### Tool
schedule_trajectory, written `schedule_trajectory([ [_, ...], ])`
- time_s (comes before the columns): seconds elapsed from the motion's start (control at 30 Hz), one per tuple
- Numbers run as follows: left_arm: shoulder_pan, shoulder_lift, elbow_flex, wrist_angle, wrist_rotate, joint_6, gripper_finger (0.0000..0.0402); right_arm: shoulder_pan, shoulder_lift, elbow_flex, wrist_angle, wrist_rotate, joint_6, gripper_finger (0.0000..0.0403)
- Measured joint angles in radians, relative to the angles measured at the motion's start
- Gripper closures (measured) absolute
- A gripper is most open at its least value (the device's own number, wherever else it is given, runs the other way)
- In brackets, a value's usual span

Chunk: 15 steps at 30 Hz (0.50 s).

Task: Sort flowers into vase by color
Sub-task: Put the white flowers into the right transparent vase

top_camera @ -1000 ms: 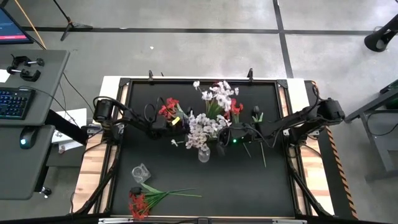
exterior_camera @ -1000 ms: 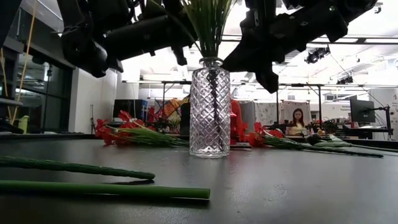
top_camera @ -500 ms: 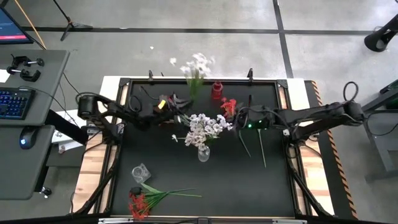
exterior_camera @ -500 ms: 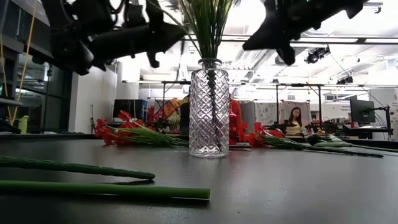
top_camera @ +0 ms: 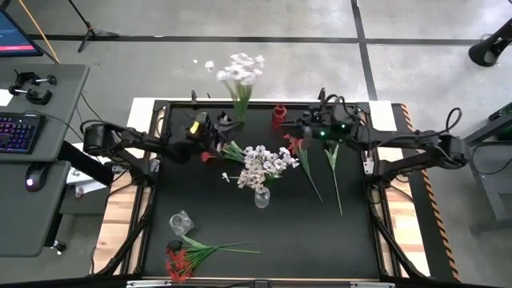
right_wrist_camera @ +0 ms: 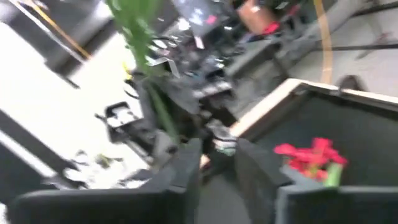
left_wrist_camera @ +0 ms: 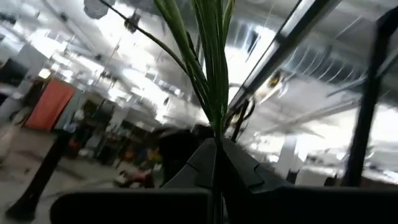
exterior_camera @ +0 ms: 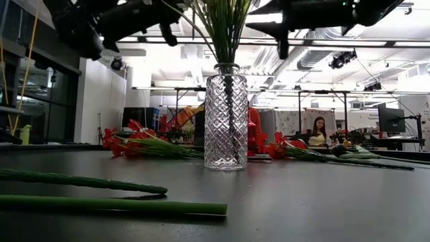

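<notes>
My left claw (top_camera: 218, 126) is pinching a white-bloomed, green-stemmed artificial flower spray (top_camera: 238, 74) (blooms beyond the black worktop's far edge); right claw (top_camera: 302, 130) is hovering part-open, empty.

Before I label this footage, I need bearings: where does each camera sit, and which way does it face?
High: overhead, looking straight down at the table; both arms show.
Low: at tabletop height, facing the glass vase; arms overhead.
Left wrist: on the left arm, looking along green stems clamped between its fingers.
Right wrist: on the right arm, past its fingers toward red flowers.
High and low share the vase.
</notes>
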Motion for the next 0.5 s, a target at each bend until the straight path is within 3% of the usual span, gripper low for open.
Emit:
schedule_trajectory([
  [0.2,-0.004,0.02,0.116,-0.243,0.005,0.107,0.0401,-0.01,0.073,0.043,0.069,-0.11,-0.056,0.0201],
  [0.5,0.001,0.021,0.193,-0.257,0.0,0.164,0.0401,-0.018,0.194,0.21,-0.003,-0.172,-0.198,0.0204],
])
